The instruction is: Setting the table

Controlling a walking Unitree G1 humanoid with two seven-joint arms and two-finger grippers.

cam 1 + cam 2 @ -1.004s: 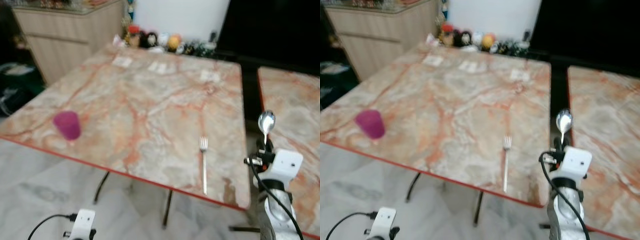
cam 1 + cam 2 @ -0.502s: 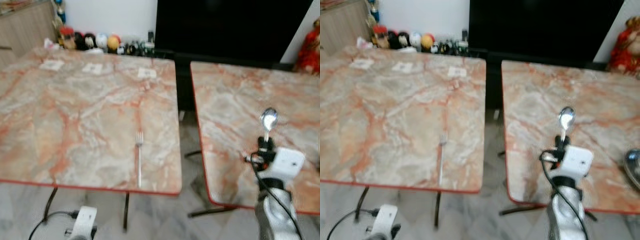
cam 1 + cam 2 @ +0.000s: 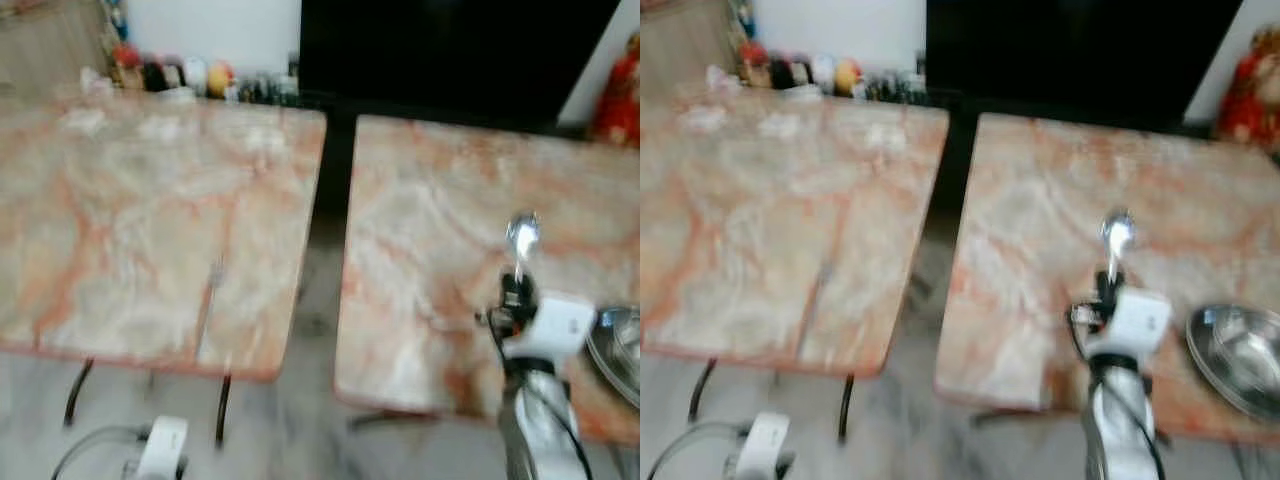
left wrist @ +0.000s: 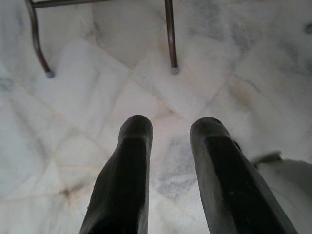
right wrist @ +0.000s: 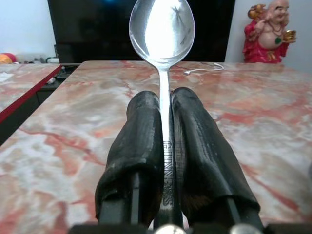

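Right gripper [image 5: 165, 146] clamped tight on spoon [image 5: 162, 29] handle, bowl up, above right table [image 3: 1040, 220] beside metal bowl [image 3: 1240, 355]. Left gripper [image 4: 168, 165] parted, empty, over floor. Risk: thin handle pivots, spoon slips.

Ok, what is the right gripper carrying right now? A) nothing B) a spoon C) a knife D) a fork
B: in the right wrist view the right gripper is closed on the handle of a metal spoon, bowl end up.
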